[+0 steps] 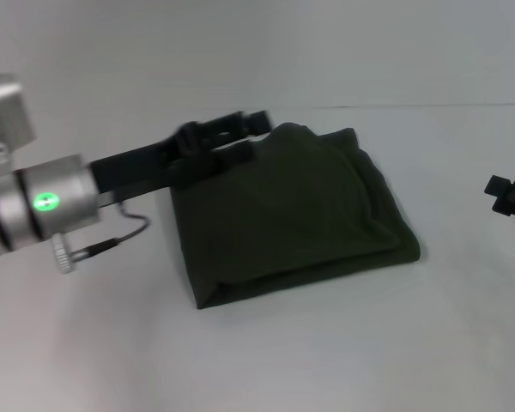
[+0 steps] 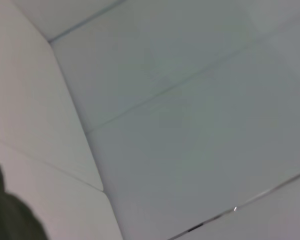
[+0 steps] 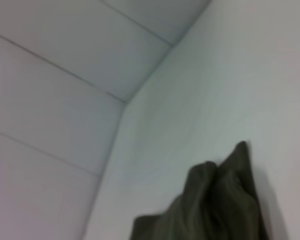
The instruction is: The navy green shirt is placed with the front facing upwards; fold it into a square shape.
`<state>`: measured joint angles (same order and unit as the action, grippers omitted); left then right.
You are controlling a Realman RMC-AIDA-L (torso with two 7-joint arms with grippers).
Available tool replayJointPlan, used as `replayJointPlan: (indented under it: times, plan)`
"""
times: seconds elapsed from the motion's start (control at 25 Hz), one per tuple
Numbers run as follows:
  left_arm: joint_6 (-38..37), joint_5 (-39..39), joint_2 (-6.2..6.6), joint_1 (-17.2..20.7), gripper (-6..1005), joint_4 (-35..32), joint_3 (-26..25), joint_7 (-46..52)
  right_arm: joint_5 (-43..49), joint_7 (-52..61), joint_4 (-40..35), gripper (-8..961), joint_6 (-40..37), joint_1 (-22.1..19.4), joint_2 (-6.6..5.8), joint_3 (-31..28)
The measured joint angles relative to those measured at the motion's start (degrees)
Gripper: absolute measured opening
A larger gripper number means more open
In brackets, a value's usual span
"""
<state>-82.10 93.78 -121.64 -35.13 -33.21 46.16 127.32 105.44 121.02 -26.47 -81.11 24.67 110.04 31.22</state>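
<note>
The navy green shirt (image 1: 292, 210) lies folded into a rough square in the middle of the white table (image 1: 326, 343), plain green side up, with no print showing. My left gripper (image 1: 232, 129) reaches in from the left and sits at the shirt's far left corner, blurred against the cloth. My right gripper (image 1: 511, 197) is near the right edge of the head view, apart from the shirt. A bit of the shirt shows in the left wrist view (image 2: 7, 217). A raised fold of it shows in the right wrist view (image 3: 220, 200).
White walls (image 1: 240, 51) stand behind the table. A thin cable (image 1: 112, 240) hangs from my left arm just left of the shirt.
</note>
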Motion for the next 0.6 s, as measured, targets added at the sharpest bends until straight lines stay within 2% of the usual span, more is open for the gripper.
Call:
replayJointPlan:
  times: [0.08,0.2,0.28,0.4,0.6]
  plan:
    - [-3.2,0.3,1.5,2.4,578,-0.6,-1.2,4.4,2.6,1.1,-0.1,582,0.0,1.2,-1.01,0.0]
    - [-6.6,2.1,2.74,5.4,816,-1.5,-3.3,7.3,8.0,3.6,-0.2,583,-0.6,4.2,-2.58,0.2]
    - [-7.9,4.9,2.96,6.9,864,-3.0,-5.2,8.3,11.8,6.0,-0.6,583,-0.9,6.8,-3.4,1.0]
    - [-8.7,9.7,3.0,7.9,935,-4.2,-7.6,8.6,17.4,10.8,-2.1,583,-0.5,11.4,-3.74,3.6]
    - [-8.0,13.0,2.94,9.1,935,-4.3,-10.6,7.1,25.2,18.0,-3.7,582,2.4,19.0,-2.69,5.8]
